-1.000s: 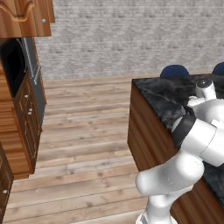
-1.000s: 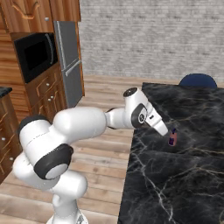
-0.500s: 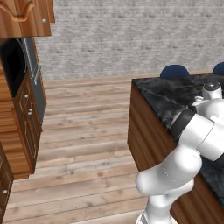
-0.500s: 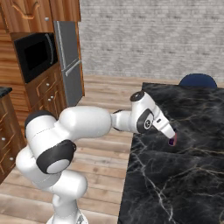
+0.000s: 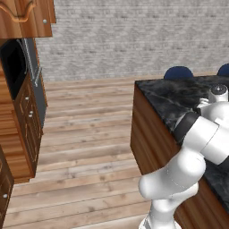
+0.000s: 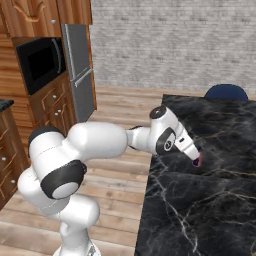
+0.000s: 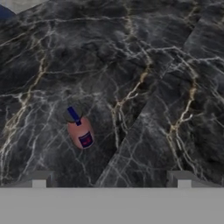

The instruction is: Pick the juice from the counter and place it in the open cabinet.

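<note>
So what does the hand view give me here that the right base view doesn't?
Hand view: the small reddish-brown juice bottle seen whole from above, dark cap and blue label, standing left of centre beyond the open jaws. Right base view: the white arm reaching over the slab's near edge, the steel fridge, the black microwave and a blue chair; the bottle just peeks past the hand. Both: the black marble counter.
</note>
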{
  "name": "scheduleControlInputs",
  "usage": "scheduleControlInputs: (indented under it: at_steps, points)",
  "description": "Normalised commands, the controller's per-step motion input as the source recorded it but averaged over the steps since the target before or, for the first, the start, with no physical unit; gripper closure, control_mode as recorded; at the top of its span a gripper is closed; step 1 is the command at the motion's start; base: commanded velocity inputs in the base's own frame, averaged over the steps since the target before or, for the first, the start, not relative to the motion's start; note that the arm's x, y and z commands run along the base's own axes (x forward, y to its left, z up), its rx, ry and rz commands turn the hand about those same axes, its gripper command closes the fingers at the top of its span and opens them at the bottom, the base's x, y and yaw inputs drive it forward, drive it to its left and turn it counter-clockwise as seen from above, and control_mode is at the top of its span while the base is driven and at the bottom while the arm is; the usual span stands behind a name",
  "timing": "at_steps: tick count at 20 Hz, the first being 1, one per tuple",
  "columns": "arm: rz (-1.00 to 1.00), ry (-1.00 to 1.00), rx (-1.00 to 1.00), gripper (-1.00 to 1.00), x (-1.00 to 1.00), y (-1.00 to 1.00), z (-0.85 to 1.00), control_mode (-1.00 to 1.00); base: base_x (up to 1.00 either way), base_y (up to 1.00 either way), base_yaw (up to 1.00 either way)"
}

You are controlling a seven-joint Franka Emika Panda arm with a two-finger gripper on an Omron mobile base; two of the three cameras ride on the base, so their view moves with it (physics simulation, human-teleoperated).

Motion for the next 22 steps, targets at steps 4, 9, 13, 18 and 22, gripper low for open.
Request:
scheduleControlInputs:
  at_steps: [4,9,13,18,22]
  points:
    - [0.00,-0.08,0.03,-1.00,0.00,0.03,0.00,-1.00,0.00,0.00,0.00]
    - [0.00,-0.05,0.02,-1.00,0.00,0.03,0.00,-1.00,0.00,0.00,0.00]
    - [0.00,0.00,0.01,-1.00,0.00,0.11,0.00,-1.00,0.00,0.00,0.00]
    - [0.00,0.00,0.01,-1.00,0.08,0.21,-0.06,-1.00,0.00,0.00,0.00]
    - [0.00,0.00,0.00,-1.00,0.04,0.10,-0.04,-1.00,0.00,0.00,0.00]
